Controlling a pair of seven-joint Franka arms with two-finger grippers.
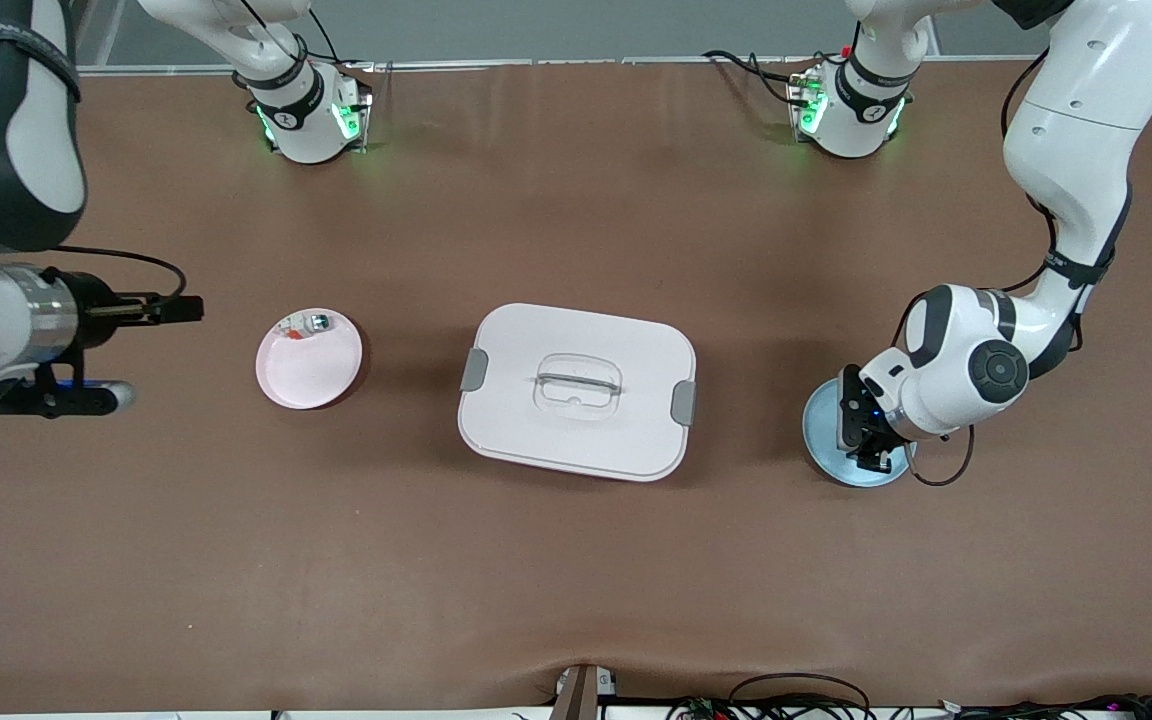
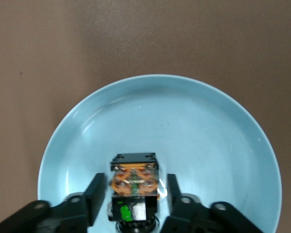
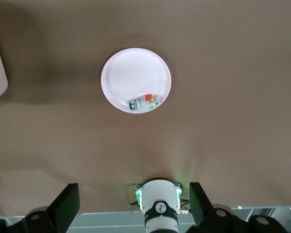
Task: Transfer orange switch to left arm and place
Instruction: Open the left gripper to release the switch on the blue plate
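Brown table (image 1: 576, 560) | box (image 1: 577, 391) mid-table between plates | left pincer (image 2: 134, 199) apart around orange switch (image 2: 134, 182) | right pincer (image 3: 133, 206) apart

Box (image 1: 576, 391) sits mid-table. Plate w/ small part (image 1: 309, 357) lies toward right arm's end of box; plate w/ orange switch (image 2: 134, 182) toward left arm's end.

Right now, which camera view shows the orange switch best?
The left wrist view: the switch sits close up on the blue plate between the left hand's parted fingers. In the front view the arm hides it. The right wrist view does not show it.
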